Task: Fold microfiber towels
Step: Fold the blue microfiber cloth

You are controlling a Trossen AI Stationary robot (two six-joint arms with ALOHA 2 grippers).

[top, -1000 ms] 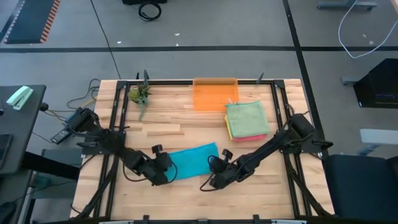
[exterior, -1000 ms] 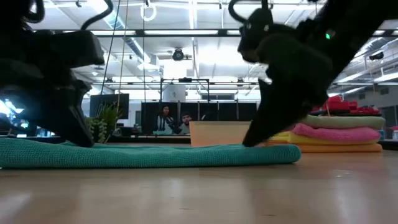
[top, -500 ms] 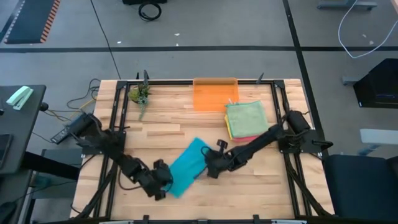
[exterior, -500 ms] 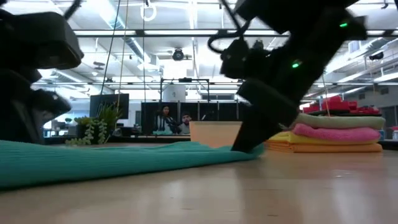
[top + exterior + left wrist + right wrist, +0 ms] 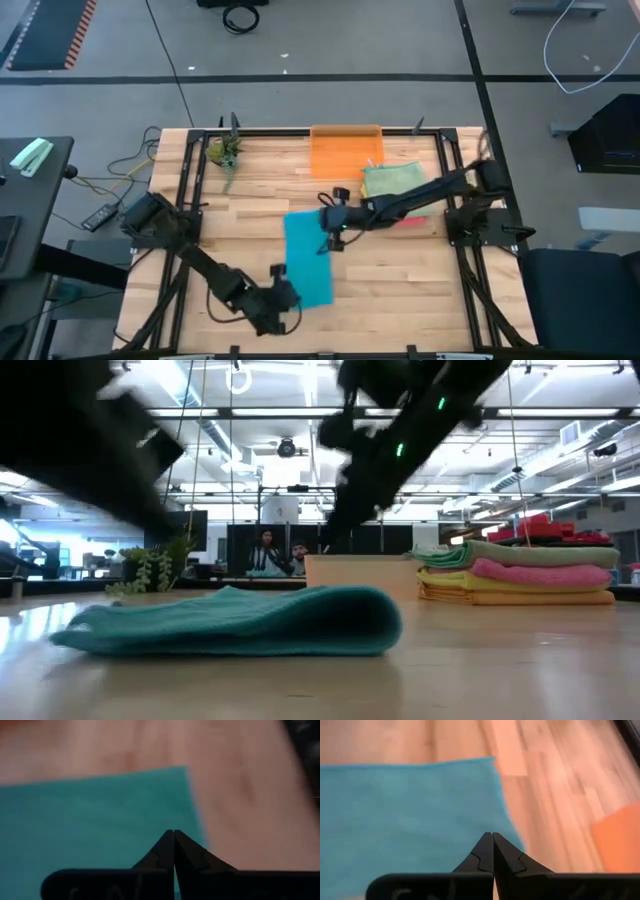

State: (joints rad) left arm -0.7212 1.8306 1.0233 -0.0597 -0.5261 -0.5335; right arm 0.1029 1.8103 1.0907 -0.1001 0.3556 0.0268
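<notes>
Swung from lying crosswise to lengthwise, the teal towel (image 5: 308, 256) lay mid-tabletop (image 5: 400, 285), its two ends free below the closed fingers of the left gripper (image 5: 287, 297) and right gripper (image 5: 331, 228), seemingly squared up for another fold.

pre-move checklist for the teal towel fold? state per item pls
1. Teal towel lies flat on the table, long side running front to back: ok.
2. Left hand shut, at the towel's front corner: ok. Whether it pinches cloth: it does not.
3. Right hand shut, at the towel's far right edge: ok. Grip on cloth: none.
4. Fold edge looks rounded and even in the low view: ok.
5. Stack of folded towels stands apart from the teal towel: ok.
6. Orange bin at the table's far edge, away from both arms: ok.
</notes>
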